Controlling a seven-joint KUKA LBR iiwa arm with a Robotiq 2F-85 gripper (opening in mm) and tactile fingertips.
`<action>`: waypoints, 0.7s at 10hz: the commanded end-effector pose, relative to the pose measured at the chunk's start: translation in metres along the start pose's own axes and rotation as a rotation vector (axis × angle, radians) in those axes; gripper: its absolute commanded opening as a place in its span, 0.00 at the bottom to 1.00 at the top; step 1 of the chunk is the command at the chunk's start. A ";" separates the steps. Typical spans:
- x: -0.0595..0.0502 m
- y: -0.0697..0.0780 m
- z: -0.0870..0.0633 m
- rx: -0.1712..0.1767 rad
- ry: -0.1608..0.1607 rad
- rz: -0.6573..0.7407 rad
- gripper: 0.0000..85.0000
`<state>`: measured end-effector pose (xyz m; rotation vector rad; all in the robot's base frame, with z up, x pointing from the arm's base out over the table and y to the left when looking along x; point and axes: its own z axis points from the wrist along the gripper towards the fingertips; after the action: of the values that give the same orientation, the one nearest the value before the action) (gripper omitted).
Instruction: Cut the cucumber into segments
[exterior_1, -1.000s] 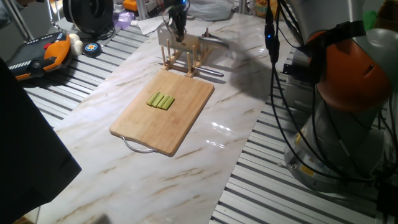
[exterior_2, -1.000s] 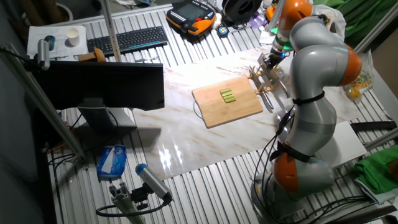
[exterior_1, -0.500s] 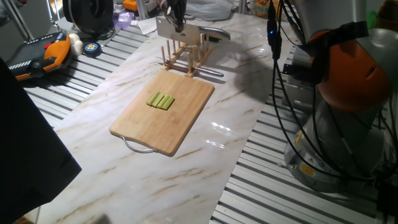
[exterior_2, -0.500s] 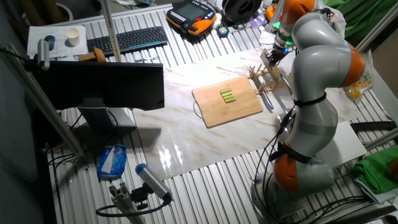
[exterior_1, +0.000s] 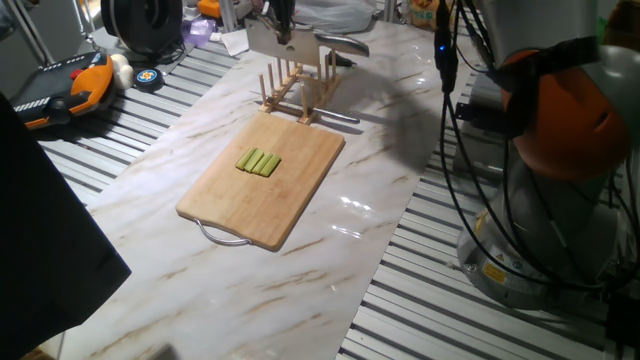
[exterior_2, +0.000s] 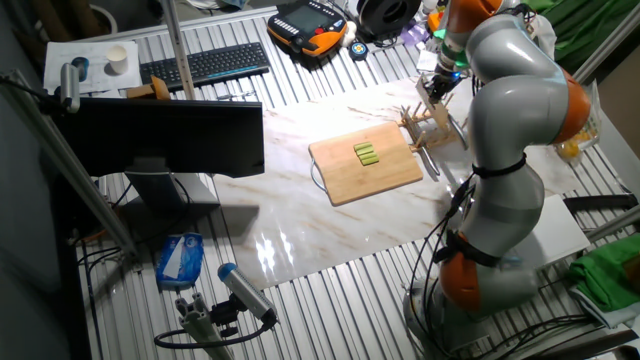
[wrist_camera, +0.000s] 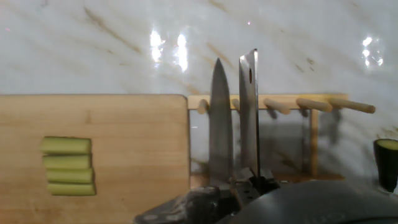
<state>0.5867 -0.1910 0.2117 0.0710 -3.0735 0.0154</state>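
On the wooden cutting board (exterior_1: 262, 182): four cucumber sticks (exterior_1: 258, 162) laid side by side, touching, near centre. Beyond the board's far end: wooden peg rack (exterior_1: 297, 93). Above the rack: gripper (exterior_1: 281, 22) clenched on a cleaver (exterior_1: 270, 37), lifted clear. Second knife (wrist_camera: 220, 124) alongside in hand view.

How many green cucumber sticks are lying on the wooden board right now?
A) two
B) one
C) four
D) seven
C: the hand view shows four cucumber sticks lying side by side, touching, on the cutting board, none yet cut into short pieces.
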 end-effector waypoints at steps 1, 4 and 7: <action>0.000 0.007 -0.002 0.002 0.000 0.000 0.01; 0.010 0.057 -0.007 0.010 0.005 0.018 0.01; 0.021 0.097 0.003 0.002 0.008 0.051 0.01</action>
<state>0.5608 -0.1187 0.2085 -0.0052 -3.0665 0.0166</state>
